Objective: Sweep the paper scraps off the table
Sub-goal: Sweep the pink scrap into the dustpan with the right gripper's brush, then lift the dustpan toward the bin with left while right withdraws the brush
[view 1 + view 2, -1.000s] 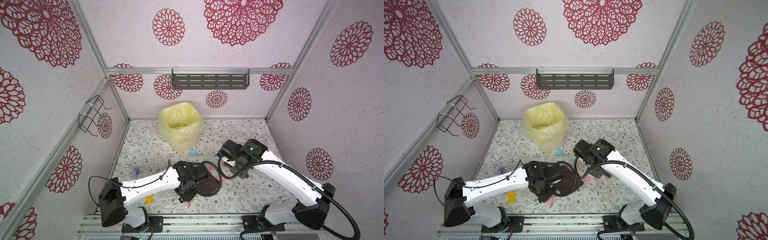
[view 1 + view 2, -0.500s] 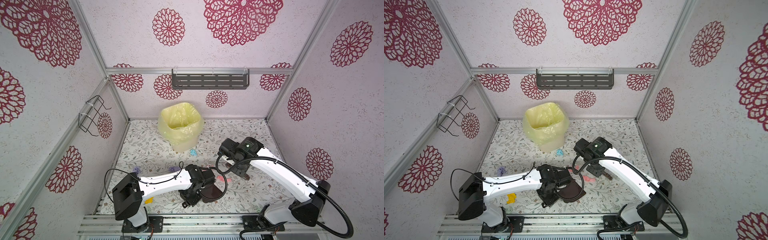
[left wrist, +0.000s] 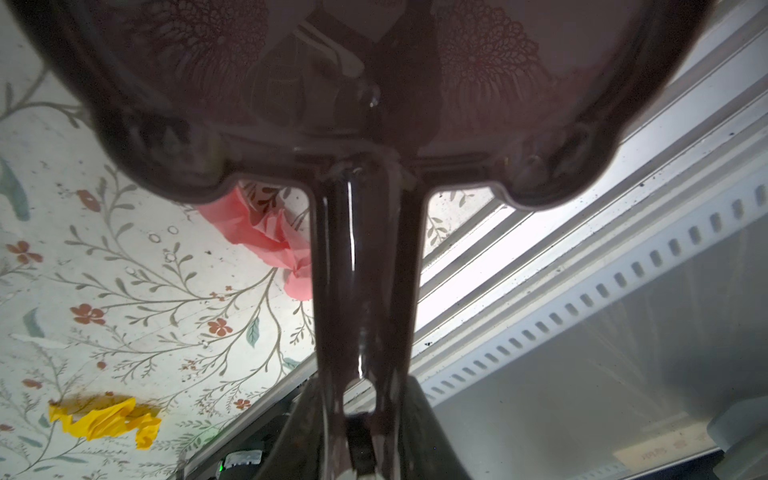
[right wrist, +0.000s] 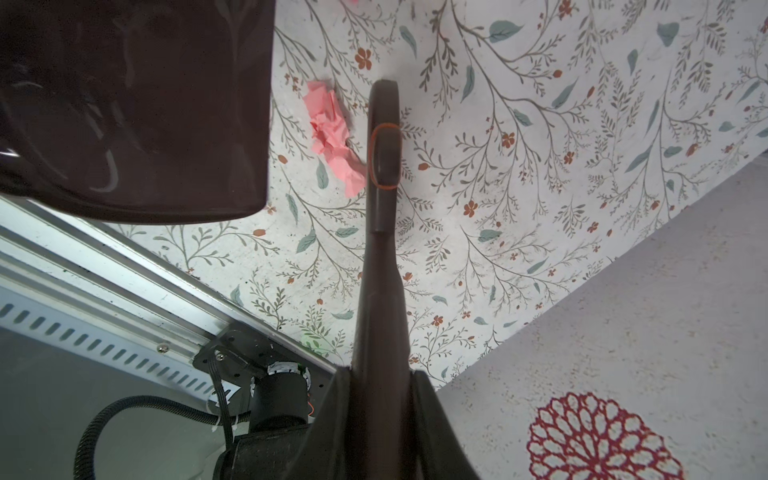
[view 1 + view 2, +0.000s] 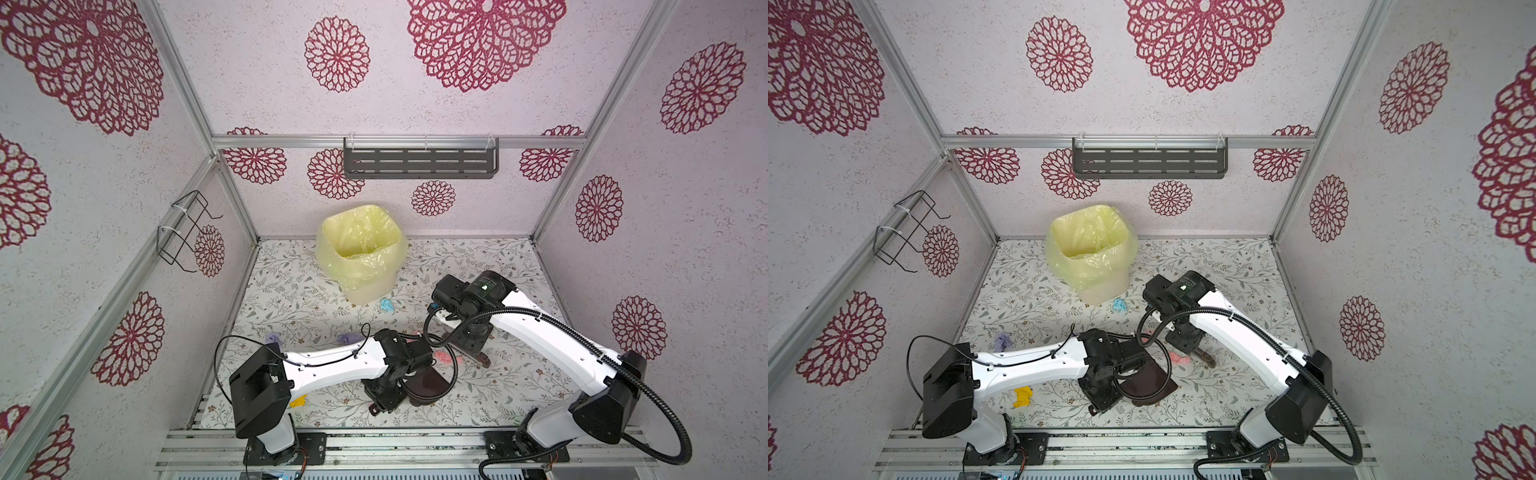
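Near the front middle of the table (image 5: pixel 498 266), the paper scraps closest to the tools are pink. One pink wad (image 4: pixel 332 133) lies flat between the dustpan (image 4: pixel 133 104) and the brush (image 4: pixel 382 249), well out ahead of the right gripper (image 4: pixel 380 399), whose jaws are clenched on the brush. The wad's end nearer the jaws touches the brush or almost does; I cannot tell which. It is longer than it is wide, and its length runs nearly along the brush, leaning toward the dustpan at its other end. In both top views this pink wad (image 5: pixel 442 356) sits just right of the dustpan.

The left gripper (image 3: pixel 361 432) is clenched on the dustpan's handle. A second pink wad (image 3: pixel 270 241) lies on the table ahead of those jaws, just beside the handle and partly under the pan's back edge. It stretches slantwise from that edge toward the handle.

Farther off, a yellow wad (image 5: pixel 1022 395) lies near the front left, beside the left arm. A lilac wad (image 5: pixel 1003 340) lies beyond that arm, on its far side. A blue wad (image 5: pixel 386 305) rests just beside the foot of the bin (image 5: pixel 359 249), on its right. These three are crumpled lumps with no clear direction.
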Motion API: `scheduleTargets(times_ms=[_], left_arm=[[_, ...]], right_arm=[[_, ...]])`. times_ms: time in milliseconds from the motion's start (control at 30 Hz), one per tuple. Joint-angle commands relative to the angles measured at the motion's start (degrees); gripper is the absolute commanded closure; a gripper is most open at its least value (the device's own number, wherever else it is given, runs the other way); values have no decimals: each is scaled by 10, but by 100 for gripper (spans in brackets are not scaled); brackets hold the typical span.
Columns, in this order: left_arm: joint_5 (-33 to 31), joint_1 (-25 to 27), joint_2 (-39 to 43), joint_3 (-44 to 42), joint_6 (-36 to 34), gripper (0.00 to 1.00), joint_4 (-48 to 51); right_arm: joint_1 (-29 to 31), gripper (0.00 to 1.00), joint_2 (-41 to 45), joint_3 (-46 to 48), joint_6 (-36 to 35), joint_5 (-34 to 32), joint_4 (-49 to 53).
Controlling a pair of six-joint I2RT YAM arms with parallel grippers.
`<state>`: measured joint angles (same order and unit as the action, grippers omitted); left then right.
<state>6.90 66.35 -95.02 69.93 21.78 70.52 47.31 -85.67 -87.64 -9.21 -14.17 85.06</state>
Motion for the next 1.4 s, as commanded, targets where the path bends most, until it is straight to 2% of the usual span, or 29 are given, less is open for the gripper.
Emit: scheduleTargets(times_ms=[0, 333, 533, 633, 800, 1033, 1367], left_arm=[[9, 3, -8, -3, -13, 100, -17], [14, 0, -4, -19, -11, 100, -36], [14, 0, 5, -26, -7, 100, -43], [11, 0, 11, -30, -7, 100, -48], [1, 3, 35, -44, 0, 100, -62], [-16, 13, 58, -46, 2, 100, -75], [-79, 62, 96, -27, 1, 100, -87]], right_arm=[[13, 100, 1, -21, -22, 69, 0], [26, 100, -5, -77, -46, 188, -5], [32, 100, 6, -90, -47, 222, -5], [32, 100, 15, -94, -42, 196, -2], [25, 100, 34, -117, -19, 88, 11], [-13, 100, 68, -129, 1, 54, -2], [-133, 100, 134, -102, 43, 46, -94]])
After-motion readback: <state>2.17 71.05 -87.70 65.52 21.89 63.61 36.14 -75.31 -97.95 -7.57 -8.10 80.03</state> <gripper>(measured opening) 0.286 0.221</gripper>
